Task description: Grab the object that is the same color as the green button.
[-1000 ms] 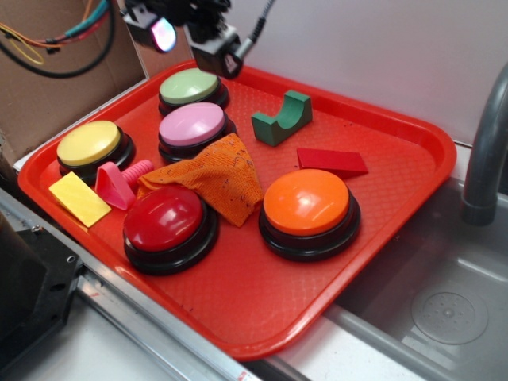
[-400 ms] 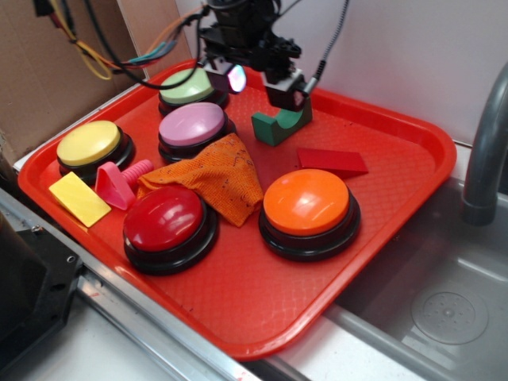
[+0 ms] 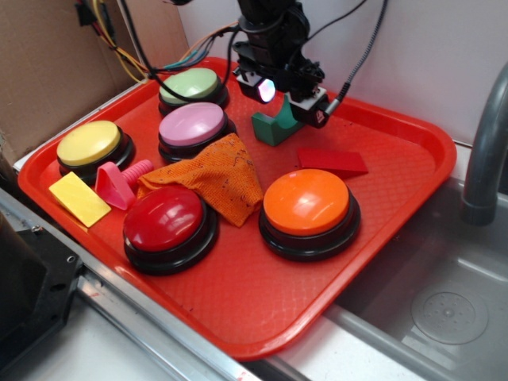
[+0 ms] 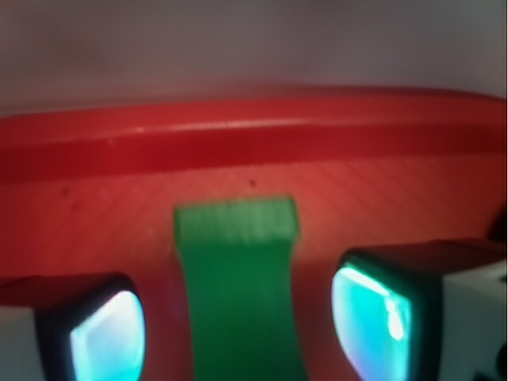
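The tool (image 4: 238, 317) hangs spread wide, one finger (image 4: 103, 333) on either side of the dark green arch block (image 3: 272, 127), just right of the green button (image 3: 190, 82), lined up to clamp it.

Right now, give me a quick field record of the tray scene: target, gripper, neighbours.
target: green block, on the red tray, near the back rim
reference: green button, back left
gripper: over the block, open, pads on either side of it with gaps showing
contact: none visible
neighbours: red wedge to the block's right, pink button to its left
other: orange cloth, orange button
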Tool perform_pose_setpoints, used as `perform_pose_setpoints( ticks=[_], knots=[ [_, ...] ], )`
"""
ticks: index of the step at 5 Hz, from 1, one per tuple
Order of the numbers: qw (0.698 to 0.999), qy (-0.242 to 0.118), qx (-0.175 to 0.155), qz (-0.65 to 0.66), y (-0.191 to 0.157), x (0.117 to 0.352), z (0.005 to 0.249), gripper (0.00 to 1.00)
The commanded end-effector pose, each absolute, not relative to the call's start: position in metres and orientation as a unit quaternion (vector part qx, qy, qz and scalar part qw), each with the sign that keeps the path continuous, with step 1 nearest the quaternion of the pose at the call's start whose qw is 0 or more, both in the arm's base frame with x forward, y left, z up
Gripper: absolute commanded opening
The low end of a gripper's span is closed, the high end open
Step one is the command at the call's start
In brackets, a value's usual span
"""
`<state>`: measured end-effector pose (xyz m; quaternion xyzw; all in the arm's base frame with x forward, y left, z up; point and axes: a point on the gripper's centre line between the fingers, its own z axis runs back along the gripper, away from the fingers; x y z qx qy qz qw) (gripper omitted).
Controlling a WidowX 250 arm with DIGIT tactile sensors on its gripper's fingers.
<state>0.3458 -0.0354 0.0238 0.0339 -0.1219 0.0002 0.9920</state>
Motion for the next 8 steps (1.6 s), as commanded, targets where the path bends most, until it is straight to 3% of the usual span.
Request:
perform_pose_setpoints(
  ticks=[1,2,3,4,5,6,7,8],
  knots=[
    [0.992,-0.119,0.047,0.009,-0.038,0.363,0.014,0.83],
    [0.992,-0.107,0.06,-0.004,-0.042,0.362,0.013,0.0],
    [0.994,-0.098,0.05,-0.017,-0.042,0.354,0.027,0.0],
    [0.995,-0.085,0.057,-0.014,-0.042,0.337,0.057,0.0],
    [0.997,-0.064,0.042,0.014,-0.04,0.3,0.107,0.0],
    [0.998,-0.041,0.045,0.019,-0.036,0.274,0.136,0.0],
    [0.997,-0.059,0.049,0.032,-0.039,0.231,0.162,0.0],
    [0.997,-0.076,0.023,0.026,-0.038,0.201,0.175,0.0]
  ],
)
